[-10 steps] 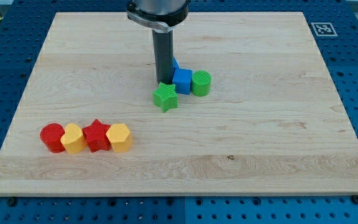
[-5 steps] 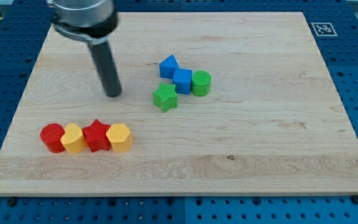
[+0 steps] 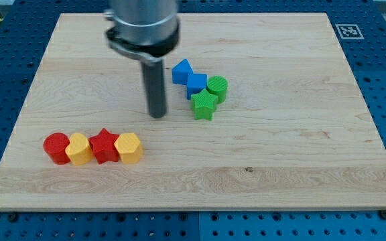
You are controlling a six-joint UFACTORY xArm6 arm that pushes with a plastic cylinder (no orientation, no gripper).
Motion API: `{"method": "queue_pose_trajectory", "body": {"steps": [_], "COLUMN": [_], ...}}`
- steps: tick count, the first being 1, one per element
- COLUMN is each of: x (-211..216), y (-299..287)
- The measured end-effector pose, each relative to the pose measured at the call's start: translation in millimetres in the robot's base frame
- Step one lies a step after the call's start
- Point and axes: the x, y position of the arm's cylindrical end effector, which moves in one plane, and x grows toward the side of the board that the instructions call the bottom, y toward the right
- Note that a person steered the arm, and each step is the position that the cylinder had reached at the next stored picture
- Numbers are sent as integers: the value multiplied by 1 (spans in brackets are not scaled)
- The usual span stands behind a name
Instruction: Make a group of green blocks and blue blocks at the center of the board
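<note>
My rod stands upright, hanging from its wide grey collar at the view's top, and my tip (image 3: 157, 115) rests down on the worktop.

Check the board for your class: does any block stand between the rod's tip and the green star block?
Nothing visible does. My tip rests on bare wood to the view's left of the green star block, apart from it. The red and yellow blocks lie off that line, toward the view's lower left.

Taking the green star block (image 3: 204, 105) as landmark: my tip (image 3: 157, 115) stands on bare board to its left, clear of it. Above it the blue cube (image 3: 196, 85), blue block (image 3: 181, 71) and green cylinder (image 3: 217, 88) crowd close, barring passage there. Open wood lies right and below; the red-and-yellow row (image 3: 92, 148) sits far down-left.
</note>
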Motion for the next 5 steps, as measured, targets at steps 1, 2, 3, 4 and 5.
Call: {"method": "queue_pose_trajectory", "body": {"steps": [1, 2, 3, 4, 5], "x": [-45, -75, -76, -76, -76], "y": [-23, -5, 27, 51, 56]}}
